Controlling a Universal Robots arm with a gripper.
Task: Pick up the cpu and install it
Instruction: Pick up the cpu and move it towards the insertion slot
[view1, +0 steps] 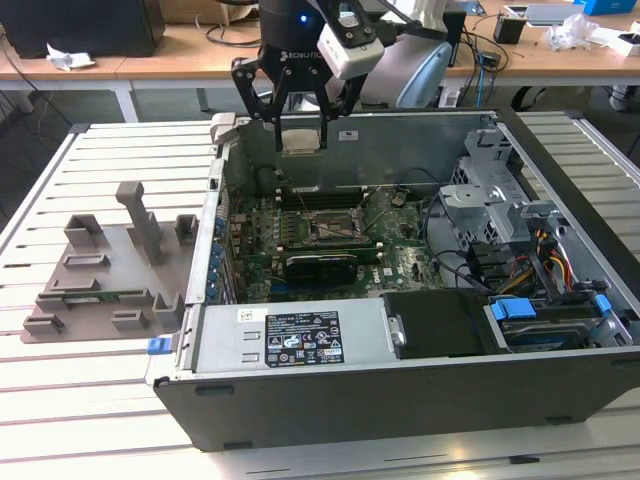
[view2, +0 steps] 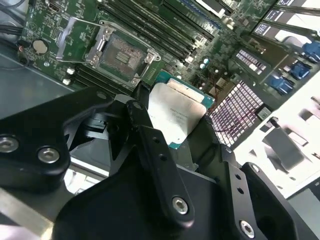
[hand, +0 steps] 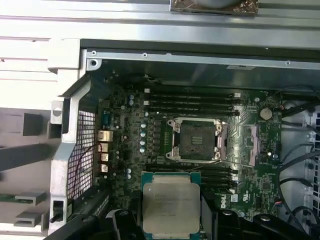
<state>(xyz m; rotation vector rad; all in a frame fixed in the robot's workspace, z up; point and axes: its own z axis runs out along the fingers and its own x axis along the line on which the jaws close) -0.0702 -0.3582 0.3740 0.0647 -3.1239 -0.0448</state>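
Small flat square cpu (hand: 171, 207), shiny silver metal top, thin green-edged border.
Gripped by opposite edges in the end effector (view1: 301, 140), silver side up, raised over the open computer case (view1: 400, 385), apart from its empty socket (hand: 196, 140).

we see a black gripper (view1: 301, 130) of linked bars dotted with silver screws (view2: 180, 205); above the gripper, a blue light (view1: 301, 17) and a white block (view1: 350, 48)

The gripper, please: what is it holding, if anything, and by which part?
The gripper holds the cpu, jaws shut on two opposite edges of it.
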